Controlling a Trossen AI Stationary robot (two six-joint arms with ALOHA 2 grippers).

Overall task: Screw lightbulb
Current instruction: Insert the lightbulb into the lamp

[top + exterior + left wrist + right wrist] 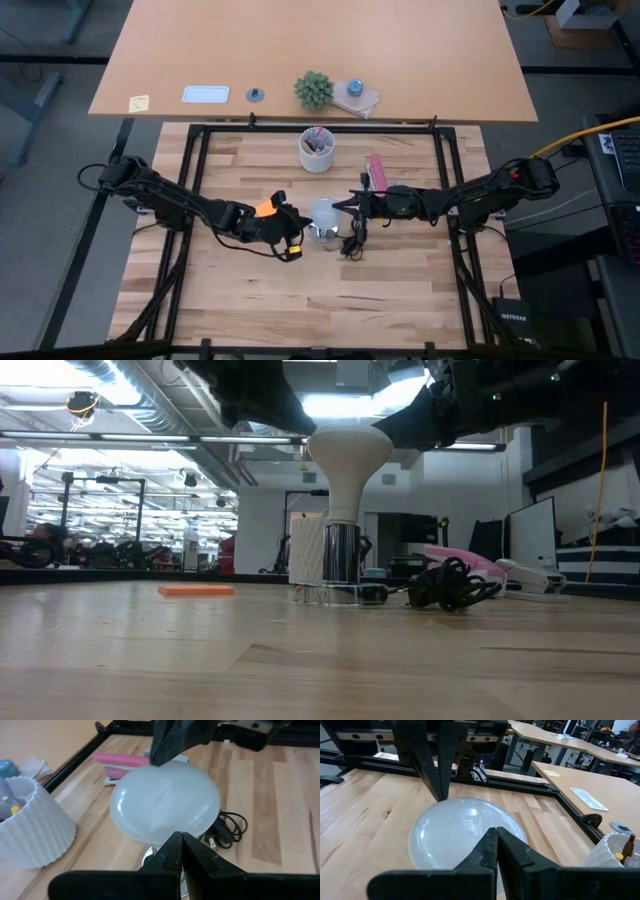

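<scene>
Starting with the biggest item, you have the table (400,290) carrying everything, and both arms reach in to its middle from opposite sides. The left gripper (300,228) and the right gripper (345,207) meet over one spot, each with its fingers pressed together and nothing between them. Neither is clamped on anything; each wrist view shows its own closed tips lying against the dome of the bulb, with the other arm's tips on the far side.

That arrangement looks deliberate: two closed points pressing on opposite sides of a smooth round dome can turn it by friction, where an open grasp would likely slip.

The cup of pens (317,148) stands well beyond the fingertips, toward the back rail, clear of the work. A pink object (376,171) lies near the right arm's wrist.

The lightbulb (348,455) stands upright directly below and between the two sets of fingertips, wide end up, narrow base down in the silvery fitting (341,555). The fitting's black cord (450,585) lies bundled just beside it, on the right gripper's side.

You cannot tell from these views how deep the base is threaded; judge the bulb seated but not confirmed tight.
</scene>
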